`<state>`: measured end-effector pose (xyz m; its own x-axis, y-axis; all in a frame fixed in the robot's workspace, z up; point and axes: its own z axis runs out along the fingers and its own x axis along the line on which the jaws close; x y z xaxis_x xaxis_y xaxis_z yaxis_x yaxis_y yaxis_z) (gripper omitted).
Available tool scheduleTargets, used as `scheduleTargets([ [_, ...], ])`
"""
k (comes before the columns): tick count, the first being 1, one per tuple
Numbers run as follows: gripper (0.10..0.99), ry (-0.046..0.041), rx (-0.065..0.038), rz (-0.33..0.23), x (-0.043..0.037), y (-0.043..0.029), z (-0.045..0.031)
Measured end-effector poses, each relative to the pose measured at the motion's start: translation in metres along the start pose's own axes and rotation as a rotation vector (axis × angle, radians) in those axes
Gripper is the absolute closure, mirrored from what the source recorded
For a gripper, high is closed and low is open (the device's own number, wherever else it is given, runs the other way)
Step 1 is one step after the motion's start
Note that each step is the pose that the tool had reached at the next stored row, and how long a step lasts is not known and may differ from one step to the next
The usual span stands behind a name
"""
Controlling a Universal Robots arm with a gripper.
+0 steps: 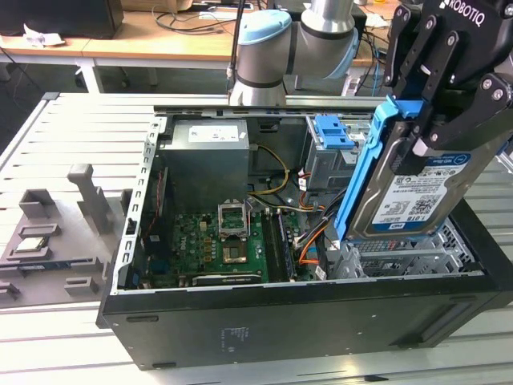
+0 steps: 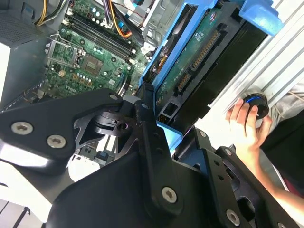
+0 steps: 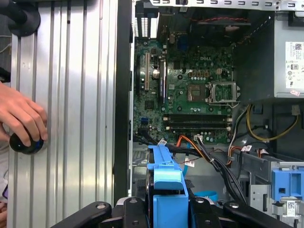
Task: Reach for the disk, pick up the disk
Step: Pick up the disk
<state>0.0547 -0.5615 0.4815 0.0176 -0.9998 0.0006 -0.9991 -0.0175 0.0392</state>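
— Blue-framed and silver, the disk [image 1: 417, 188]: where do you see it?

— Your gripper [image 1: 439, 120] has it. The black fingers [image 1: 417, 60] are clamped on its upper end, and it hangs tilted above the open computer case [image 1: 240, 321], clear of the drive bay.

— Anything hidden?

— The top of the disk sits behind the fingers. In the first wrist view a person's hand [image 3: 21, 116] rests on a black knob [image 3: 26, 142] on the bench [image 3: 71, 95].
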Motion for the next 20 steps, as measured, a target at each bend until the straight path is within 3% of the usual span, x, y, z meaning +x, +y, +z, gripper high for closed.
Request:
scheduleTargets([
  [4, 0.718, 0.0, 0.0, 0.0, 0.0, -0.0024, 0.0008],
  [8, 0.718, -0.0001, 0.0, 0.0, 0.0002, -0.0108, 0.0093],
  [15, 0.718, 0.0003, -0.001, 0.0, 0.0002, -0.0182, 0.0156],
  [20, 0.718, 0.0007, -0.002, 0.0, -0.0061, -0.0274, 0.0208],
])
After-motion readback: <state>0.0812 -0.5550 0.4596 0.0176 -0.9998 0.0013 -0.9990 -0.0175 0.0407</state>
